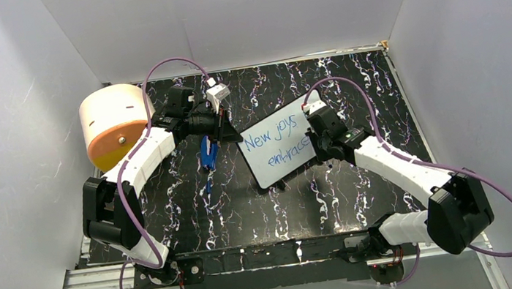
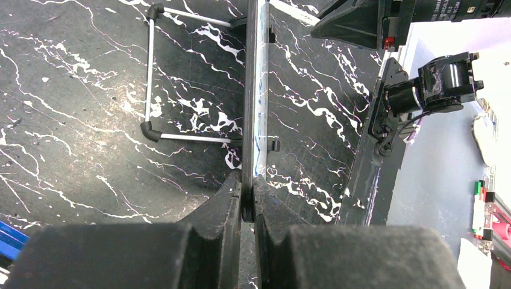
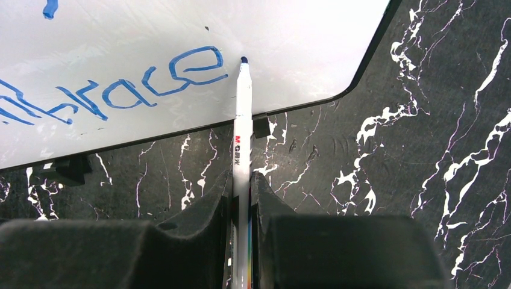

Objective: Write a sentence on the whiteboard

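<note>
The right hand (image 3: 241, 189) is closed on a white marker (image 3: 243, 114). The marker's blue tip lies over the whiteboard (image 3: 289, 36), just right of the final "e" of the sentence (image 3: 126, 90); whether it touches the surface cannot be told. The left hand (image 2: 247, 201) is clamped on the whiteboard's thin edge. The whiteboard sits mid-table, between the two arms and turned at an angle to the black marbled table (image 1: 268, 84). It shows "New joys" above "embrace" in blue. A peach cylinder (image 1: 114, 125) sits at the far left.
</note>
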You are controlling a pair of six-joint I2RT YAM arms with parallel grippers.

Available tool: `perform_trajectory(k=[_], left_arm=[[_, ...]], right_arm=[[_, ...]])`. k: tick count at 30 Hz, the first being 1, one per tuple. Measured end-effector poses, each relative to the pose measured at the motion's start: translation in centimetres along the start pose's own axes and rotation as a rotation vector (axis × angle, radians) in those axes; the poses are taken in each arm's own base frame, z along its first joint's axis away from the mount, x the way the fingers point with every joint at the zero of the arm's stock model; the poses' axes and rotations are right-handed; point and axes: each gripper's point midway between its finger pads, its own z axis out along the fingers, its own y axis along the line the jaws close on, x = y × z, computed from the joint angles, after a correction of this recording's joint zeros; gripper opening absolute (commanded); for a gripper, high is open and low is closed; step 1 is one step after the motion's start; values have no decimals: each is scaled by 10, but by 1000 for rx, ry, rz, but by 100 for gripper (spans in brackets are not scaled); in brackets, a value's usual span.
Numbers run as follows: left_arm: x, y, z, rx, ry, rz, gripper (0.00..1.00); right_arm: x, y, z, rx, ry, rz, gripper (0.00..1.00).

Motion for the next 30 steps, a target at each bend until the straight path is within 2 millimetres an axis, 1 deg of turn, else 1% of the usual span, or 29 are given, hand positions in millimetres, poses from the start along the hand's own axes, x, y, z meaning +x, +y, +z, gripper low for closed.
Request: perform_trajectory(k=[2,3,6,10,14,18,21,25,28,30], left_arm=[[0,0,0,0,0,0,1],[0,0,0,0,0,0,3],[0,0,0,-4,1,-1,15],[0,4,-1,-25,3,6,32],[0,11,-2,-77,5,8,41],[-2,15,-7,-135,4,14,45],[-7,17,-17,-206,-10,16,48],[-23,16,-37,-313,-67,26,52],[-37,8,-59,-390,-137,25,54],[-41,1,-73,-434,-181,20,55]], right_arm=[[-1,0,-2,0,-5,1,0],[-2,-1,-4,-1,-12,3,0],[-8,-3,-15,-4,-50,11,0],[-19,-8,-36,-6,-131,29,0],[-24,-15,-54,-1,-187,44,0],[-24,-19,-65,0,-209,47,0],[-24,-22,-76,-1,-238,54,0],[-28,-26,-94,-8,-303,72,0],[-27,-28,-100,-12,-331,80,0],[-23,-30,-101,-11,-335,82,0]])
